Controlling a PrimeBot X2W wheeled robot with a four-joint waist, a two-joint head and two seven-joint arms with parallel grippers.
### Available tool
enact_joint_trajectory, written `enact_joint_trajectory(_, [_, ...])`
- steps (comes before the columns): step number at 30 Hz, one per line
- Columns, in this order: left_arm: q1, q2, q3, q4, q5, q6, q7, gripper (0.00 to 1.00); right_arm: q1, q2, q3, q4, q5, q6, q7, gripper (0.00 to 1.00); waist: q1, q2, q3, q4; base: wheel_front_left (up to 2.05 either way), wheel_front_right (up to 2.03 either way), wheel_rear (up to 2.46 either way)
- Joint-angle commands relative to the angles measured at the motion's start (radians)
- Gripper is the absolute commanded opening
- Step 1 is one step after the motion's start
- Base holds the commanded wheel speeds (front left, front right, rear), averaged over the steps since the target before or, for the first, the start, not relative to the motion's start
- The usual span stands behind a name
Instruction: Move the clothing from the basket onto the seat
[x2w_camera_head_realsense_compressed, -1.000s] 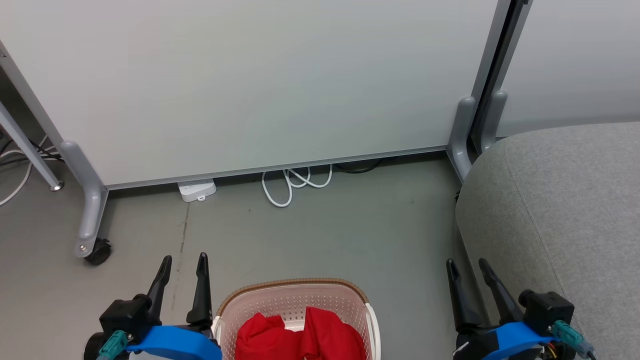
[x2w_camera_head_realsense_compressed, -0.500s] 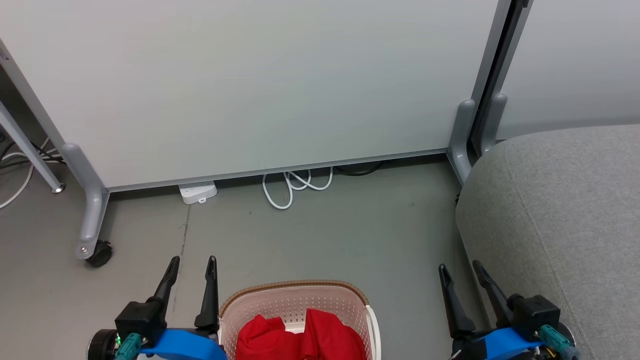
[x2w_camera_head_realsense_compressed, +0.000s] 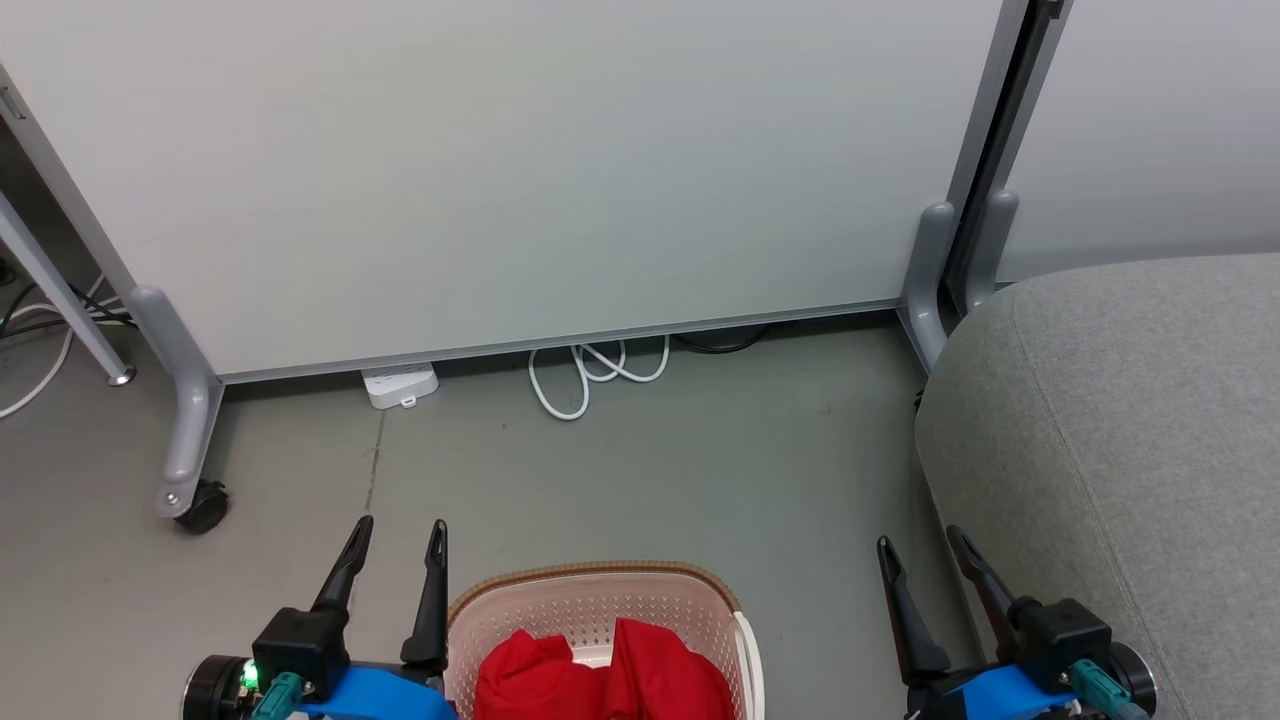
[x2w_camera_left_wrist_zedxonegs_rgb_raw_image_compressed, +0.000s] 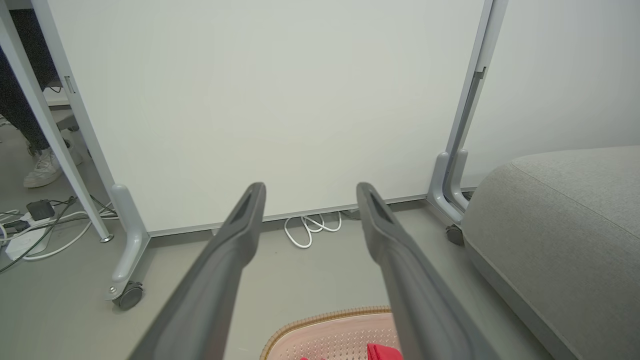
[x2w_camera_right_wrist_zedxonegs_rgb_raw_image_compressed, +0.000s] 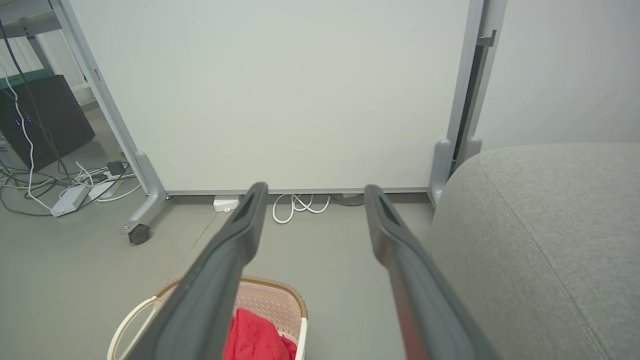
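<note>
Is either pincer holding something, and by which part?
Nothing is held. The left pincer and the right pincer are open; the red clothing lies in the basket.

Bare grey floor (x2w_camera_head_realsense_compressed: 680, 470) lies open between the cream-white perforated plastic basket with brown rim (x2w_camera_head_realsense_compressed: 590, 570) and the pale wheeled partition panel (x2w_camera_head_realsense_compressed: 520, 170), which closes off the far side. At the panel's foot are a white power strip (x2w_camera_head_realsense_compressed: 400, 384) and a looped white cable (x2w_camera_head_realsense_compressed: 596, 370), with a grey castor leg (x2w_camera_head_realsense_compressed: 190, 430) at left. The basket mouth is open upward, heaped red clothing (x2w_camera_head_realsense_compressed: 600, 675) exposed. A large grey woven-fabric seat (x2w_camera_head_realsense_compressed: 1130, 420) walls the right, just beside the right gripper (x2w_camera_head_realsense_compressed: 916, 540). A strip of floor separates seat and basket.
</note>
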Motion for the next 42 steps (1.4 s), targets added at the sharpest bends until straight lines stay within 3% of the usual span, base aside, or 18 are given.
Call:
enact_joint_trajectory(1, [0.000, 0.006, 0.002, 0.002, 0.005, -0.001, -0.004, 1.00, 0.007, -0.002, -0.001, 0.002, -0.004, 0.000, -0.006, 1.00, 0.0001, -0.0001, 0.000, 0.000, 0.00, 0.00, 0.00])
enact_joint_trajectory(14, [-0.013, 0.005, 0.009, 0.016, 0.009, -0.011, -0.004, 1.00, 0.000, -0.002, 0.009, 0.001, 0.006, 0.000, -0.006, 1.00, 0.0001, -0.0001, 0.016, -0.003, 0.00, 0.00, 0.00])
enact_joint_trajectory(21, [-0.116, 0.019, -0.028, 0.081, 0.053, -0.056, -0.004, 1.00, -0.052, -0.002, 0.012, -0.016, -0.007, 0.000, -0.006, 1.00, 0.0001, -0.0001, 0.110, -0.033, 0.00, 0.00, 0.00])
enact_joint_trajectory(32, [-0.418, 0.110, -0.202, 0.297, 0.120, -0.091, -0.004, 1.00, -0.209, -0.002, 0.014, -0.068, -0.023, 0.000, -0.006, 1.00, 0.0001, -0.0001, 0.412, -0.102, 0.00, 0.00, 0.00])
enact_joint_trajectory(42, [-0.661, 0.202, -0.472, 0.560, 0.104, -0.091, -0.004, 1.00, -0.365, -0.001, 0.041, -0.118, -0.034, 0.000, -0.006, 1.00, 0.0001, -0.0001, 0.664, -0.153, 0.00, 0.00, 0.00])
